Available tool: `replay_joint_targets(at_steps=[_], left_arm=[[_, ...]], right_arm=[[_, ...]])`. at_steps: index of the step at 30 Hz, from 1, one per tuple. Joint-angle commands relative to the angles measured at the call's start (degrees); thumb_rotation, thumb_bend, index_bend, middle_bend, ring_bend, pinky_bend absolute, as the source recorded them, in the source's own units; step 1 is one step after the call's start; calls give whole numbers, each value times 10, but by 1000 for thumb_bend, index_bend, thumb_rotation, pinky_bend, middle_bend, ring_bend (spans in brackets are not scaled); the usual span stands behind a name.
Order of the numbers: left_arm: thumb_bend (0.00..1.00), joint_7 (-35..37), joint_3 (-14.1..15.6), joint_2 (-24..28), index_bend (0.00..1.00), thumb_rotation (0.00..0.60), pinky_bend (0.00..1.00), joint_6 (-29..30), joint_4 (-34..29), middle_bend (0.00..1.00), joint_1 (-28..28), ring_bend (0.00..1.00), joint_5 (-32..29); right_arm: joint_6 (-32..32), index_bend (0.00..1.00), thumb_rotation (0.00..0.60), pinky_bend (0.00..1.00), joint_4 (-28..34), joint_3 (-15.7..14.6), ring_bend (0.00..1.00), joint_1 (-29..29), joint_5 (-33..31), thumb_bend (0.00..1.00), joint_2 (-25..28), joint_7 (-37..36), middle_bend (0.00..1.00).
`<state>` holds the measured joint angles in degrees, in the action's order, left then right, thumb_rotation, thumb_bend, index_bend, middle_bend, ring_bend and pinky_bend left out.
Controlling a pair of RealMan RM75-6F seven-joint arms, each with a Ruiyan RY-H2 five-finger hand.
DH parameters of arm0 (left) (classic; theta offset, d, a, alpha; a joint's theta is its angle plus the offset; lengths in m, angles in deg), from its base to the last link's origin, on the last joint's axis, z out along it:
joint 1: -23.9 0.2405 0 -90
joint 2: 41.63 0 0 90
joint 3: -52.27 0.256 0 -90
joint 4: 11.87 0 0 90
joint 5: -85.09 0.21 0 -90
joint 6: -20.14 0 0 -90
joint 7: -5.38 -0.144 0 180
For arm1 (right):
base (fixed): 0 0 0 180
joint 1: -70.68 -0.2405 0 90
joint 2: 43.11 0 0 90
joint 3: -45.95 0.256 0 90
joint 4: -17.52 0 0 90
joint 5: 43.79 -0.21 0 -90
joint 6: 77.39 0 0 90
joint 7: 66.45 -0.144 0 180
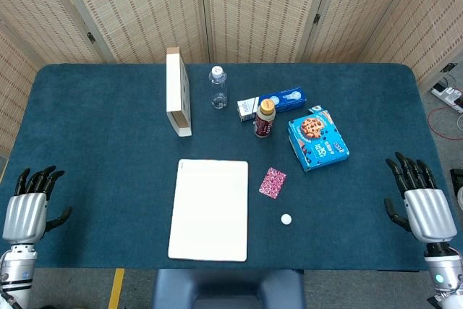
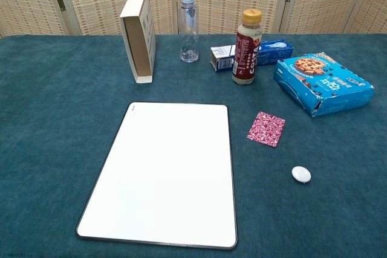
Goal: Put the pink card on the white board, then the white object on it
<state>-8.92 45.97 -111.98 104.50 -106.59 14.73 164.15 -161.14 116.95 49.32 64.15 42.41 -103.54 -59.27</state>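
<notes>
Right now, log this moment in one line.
pink card beside white board | white object on table | left hand, right hand open, idle

The surface (image 2: 54, 125) was a deep teal. The board (image 2: 166, 173) was plain white with a thin dark edge. The card (image 2: 266, 129) carried a pink and dark red swirling pattern, and the small round object (image 2: 301, 174) was white. The cookie box (image 2: 320, 83) was bright blue (with brown biscuits printed on it). The bottle (image 2: 245, 46) had a dark red label and a tan cap. Each hand (image 1: 29, 204) was silver with black fingers.
</notes>
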Motion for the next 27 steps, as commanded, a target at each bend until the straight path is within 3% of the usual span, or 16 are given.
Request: replay_joint_targets(at_steps=[1,22,27], left_arm=[[287,0,-1,0,201,600,0,0,1,176,-1,169,0],[287,17,13,21,215,600,0,14,-9,176,20,169,7],[287,24,15,24,218,600,0,18,-9,176,24,169,11]], right_arm=[[-5,0,600,0,0,0,0,1,5,482,-1,0,0],[-26,0,600,0,-1,-17,0,27,22,482,0,-11,6],[4,21,600,0,10,-17,0,4,42,482,8,12,6]])
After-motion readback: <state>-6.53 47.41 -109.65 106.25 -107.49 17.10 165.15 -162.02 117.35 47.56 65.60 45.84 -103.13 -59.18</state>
